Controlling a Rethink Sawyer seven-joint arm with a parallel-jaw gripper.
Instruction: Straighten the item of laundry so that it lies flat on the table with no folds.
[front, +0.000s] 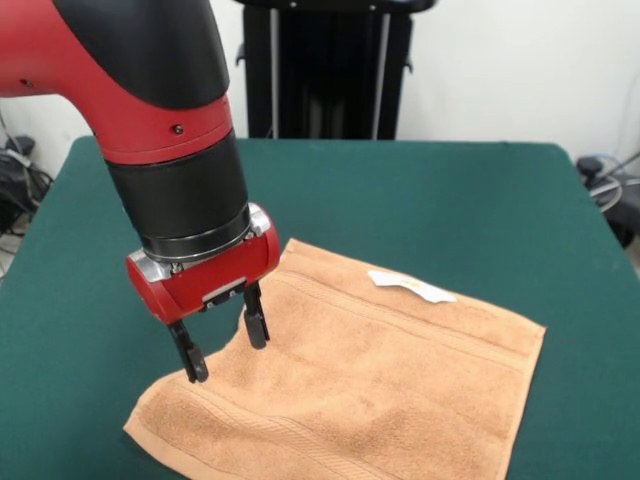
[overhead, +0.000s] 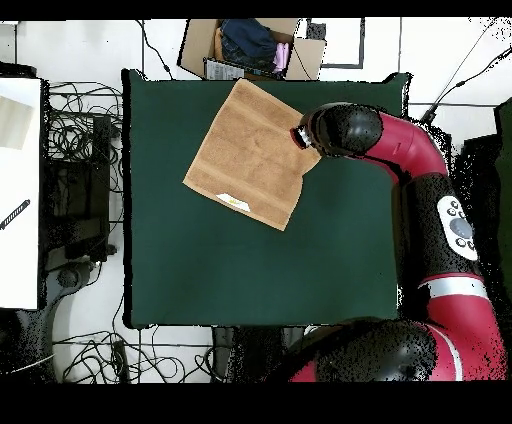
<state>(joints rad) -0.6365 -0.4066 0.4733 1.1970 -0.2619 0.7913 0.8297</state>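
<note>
Towel (front: 390, 385): lying nearly flat on counter (front: 420, 200); edge beside end effector (front: 222, 345) curling inward, needing smoothing. End effector released, grasping nothing.

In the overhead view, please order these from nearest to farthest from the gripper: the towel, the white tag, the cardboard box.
1. The towel: its edge lies directly at the gripper.
2. The white tag: on the towel's robot-side border.
3. The cardboard box: beyond the table's far edge.

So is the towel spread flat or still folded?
Mostly spread: towel lies open, tag up; the edge by the open claw curves inward.
</note>
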